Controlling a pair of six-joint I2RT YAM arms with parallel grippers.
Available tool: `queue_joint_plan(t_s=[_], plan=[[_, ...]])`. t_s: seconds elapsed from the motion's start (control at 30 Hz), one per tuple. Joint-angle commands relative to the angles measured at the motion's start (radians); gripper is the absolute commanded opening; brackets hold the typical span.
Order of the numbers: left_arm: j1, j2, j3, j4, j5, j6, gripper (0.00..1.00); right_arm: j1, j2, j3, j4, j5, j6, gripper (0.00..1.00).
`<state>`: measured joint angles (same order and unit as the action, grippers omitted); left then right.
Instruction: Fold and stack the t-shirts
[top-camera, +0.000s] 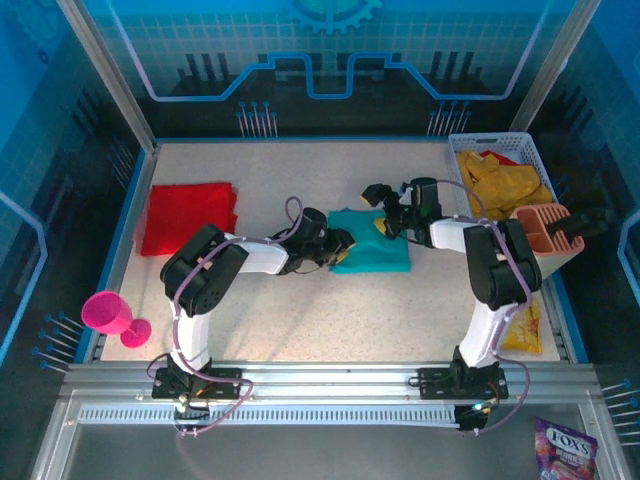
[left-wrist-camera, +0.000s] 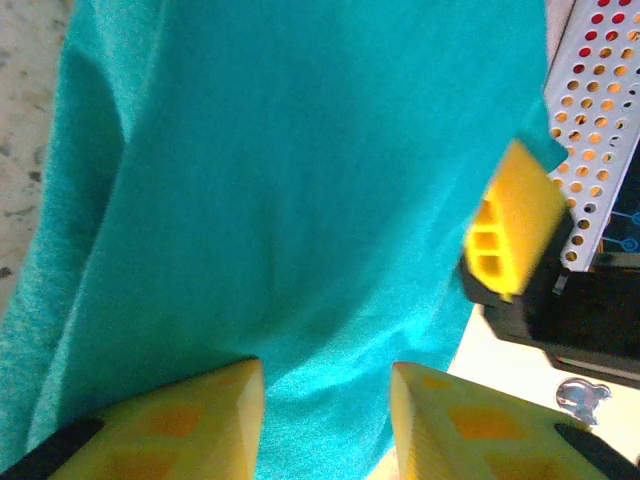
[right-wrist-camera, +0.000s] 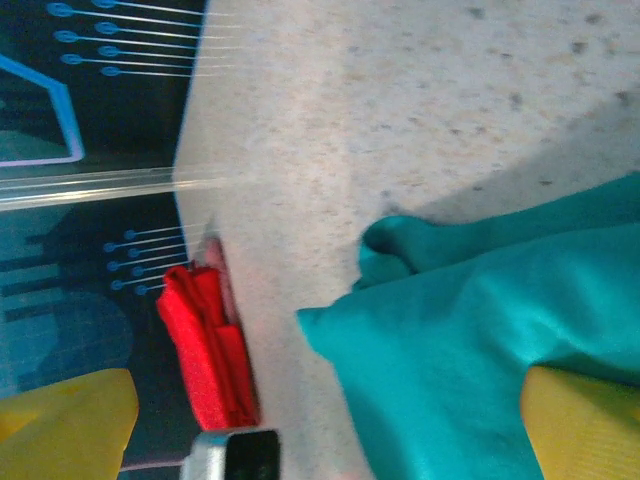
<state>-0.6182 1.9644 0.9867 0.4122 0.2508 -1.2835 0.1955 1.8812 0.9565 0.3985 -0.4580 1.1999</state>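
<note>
Teal shirt (top-camera: 372, 255) lies mid-worktop as a rough rectangle, between the two arms. Red shirt (top-camera: 185, 215) is folded, well apart at the left edge of the worktop (top-camera: 300, 330). Yellow shirts (top-camera: 500, 180) are heaped in the white basket (top-camera: 530, 145) at far right. A yellow packet (top-camera: 525, 325) lies beside the right arm (top-camera: 495, 265).

Left jaws sit at the teal shirt's left edge, part-way apart, with cloth running into the gap. I cannot tell whether they pinch it or only straddle it. Right jaws are spread wide at the shirt's far edge and grip nothing. In the right wrist view the cloth drapes against one finger (right-wrist-camera: 585, 420).

Risks, as I judge them:
- If the left jaws hold just the top layer, a pull toward the red shirt would peel the fold open.
- The right finger touching the cloth could snag the edge when that arm moves off, dragging a corner out.
- A carry to the red shirt swings the left arm (top-camera: 215, 275) near the pink goblet (top-camera: 112, 315), and a low elbow would tip it.

Unclear:
- How many layers the teal fold has, and whether its sleeves are tucked in.
- No chest lettering visible.
- The count of yellow shirts in the basket.
- The near yellow packet is partly covered by the right arm.
</note>
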Motion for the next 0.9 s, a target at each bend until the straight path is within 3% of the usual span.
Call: queue_joint_plan(t_s=[0.0,0.1,0.37,0.63,0.8,0.87], plan=[[-0.008,0.036,-0.013,-0.069,-0.004,0.002,0.37,-0.023,0.041,0.005,0.089,0.035,-0.013,0.99],[-0.008,0.033,-0.029,-0.068,-0.015,-0.007,0.31,-0.069,0.07,0.013,0.081,0.025,-0.049,0.99],[-0.008,0.053,-0.038,-0.09,-0.022,-0.008,0.28,-0.181,0.103,0.005,0.161,-0.044,-0.018,1.0],[-0.006,0.058,-0.04,-0.068,-0.018,-0.014,0.27,-0.201,0.14,0.035,0.171,-0.117,-0.014,1.0],[0.025,-0.013,-0.045,-0.062,0.032,0.026,0.4,-0.207,0.118,0.018,0.172,-0.141,-0.021,1.0],[0.046,-0.061,-0.04,-0.098,0.057,0.066,0.46,-0.213,0.094,0.061,0.09,-0.177,-0.069,1.0]])
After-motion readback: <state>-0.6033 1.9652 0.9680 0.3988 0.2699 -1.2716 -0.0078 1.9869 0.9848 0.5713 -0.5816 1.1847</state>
